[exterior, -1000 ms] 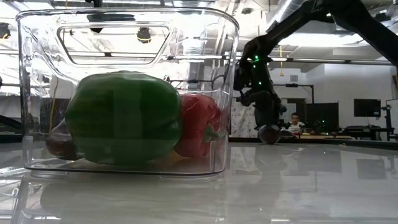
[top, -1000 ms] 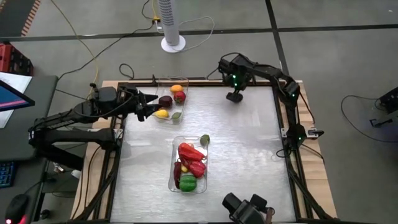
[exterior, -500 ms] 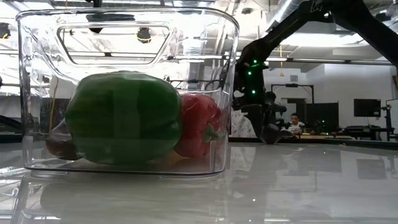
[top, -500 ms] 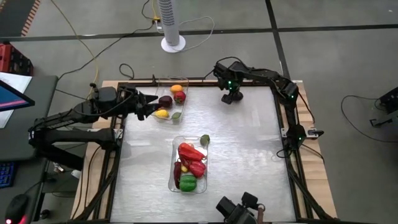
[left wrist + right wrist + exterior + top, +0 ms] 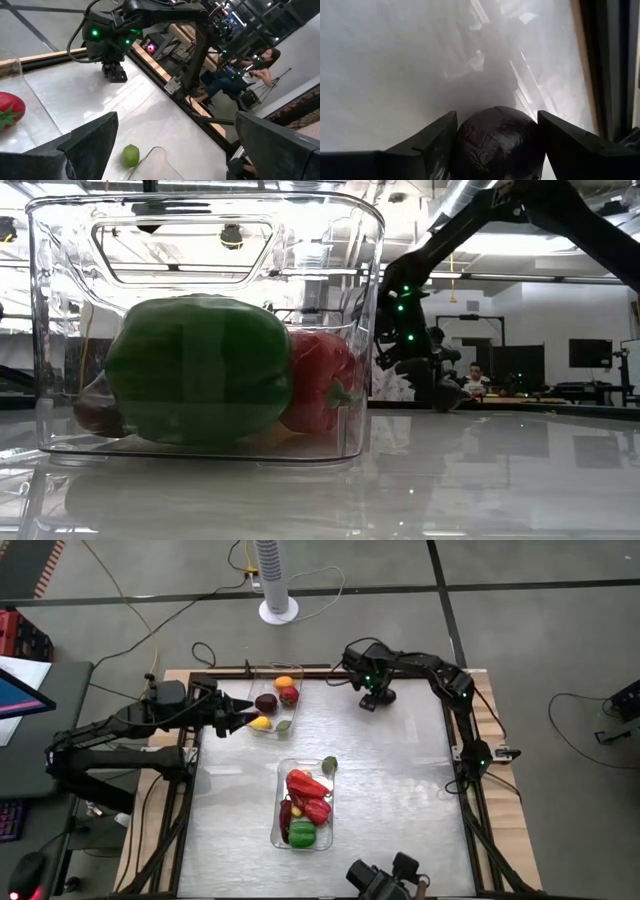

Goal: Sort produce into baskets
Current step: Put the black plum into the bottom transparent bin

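Right gripper (image 5: 369, 700) closes around one dark plum (image 5: 497, 142); two baskets (image 5: 262, 675) hold most of the other produce.

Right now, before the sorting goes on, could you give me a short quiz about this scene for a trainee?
1. Fill in: the left pincer, beside the far basket, stands ___.
2. Which one is down at the dark plum on the table? A the left pincer; B the right pincer.
3. True or false: the green pepper lies in the near basket with red peppers.
Key: 1 open; 2 B; 3 true.
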